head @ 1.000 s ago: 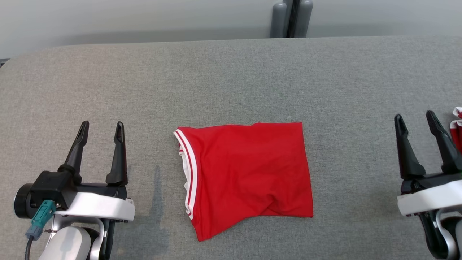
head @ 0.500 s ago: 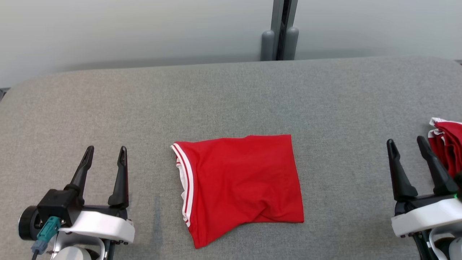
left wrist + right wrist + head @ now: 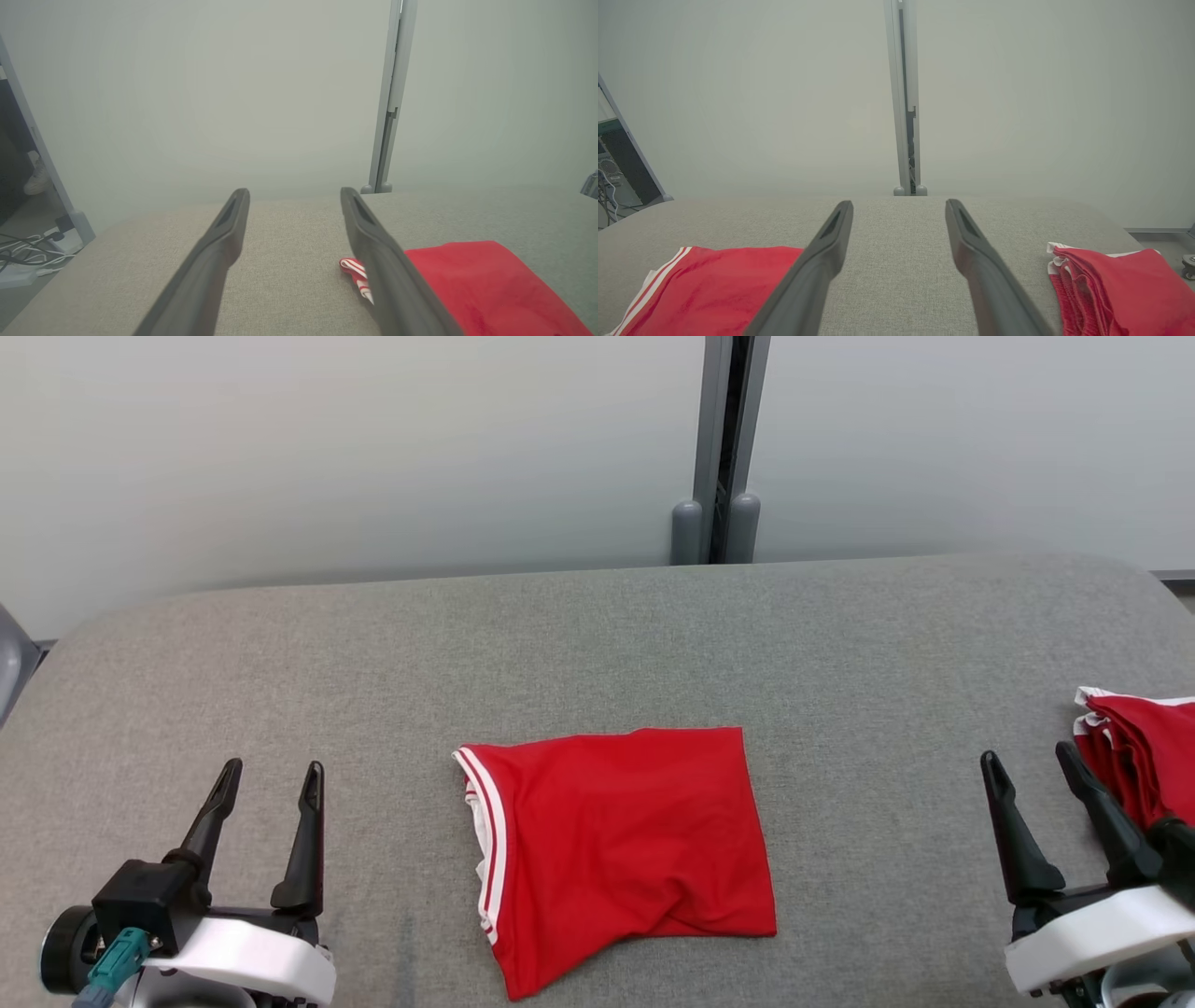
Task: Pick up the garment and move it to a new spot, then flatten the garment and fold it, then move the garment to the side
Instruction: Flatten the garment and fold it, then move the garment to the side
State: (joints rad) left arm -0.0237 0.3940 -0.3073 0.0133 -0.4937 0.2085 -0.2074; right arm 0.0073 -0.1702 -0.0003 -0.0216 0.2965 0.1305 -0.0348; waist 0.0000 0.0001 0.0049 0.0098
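Note:
A red garment (image 3: 625, 845) with white-striped trim lies folded into a rough rectangle on the middle of the grey table (image 3: 597, 644). It shows in the left wrist view (image 3: 481, 284) at the lower right and in the right wrist view (image 3: 710, 289) at the lower left. My left gripper (image 3: 271, 779) hovers open to the garment's left, nothing between its fingers. To the garment's right my right gripper (image 3: 1027, 761) is open too, well apart from the cloth.
A second pile of red cloth (image 3: 1134, 747) with white trim lies at the table's right edge, just beyond my right gripper, and shows in the right wrist view (image 3: 1115, 289). A grey post (image 3: 717, 448) stands behind the table against a pale wall.
The head camera has tilted up, so the whole picture has slid down and more wall shows. Both grippers stay open; the garment lies as before.

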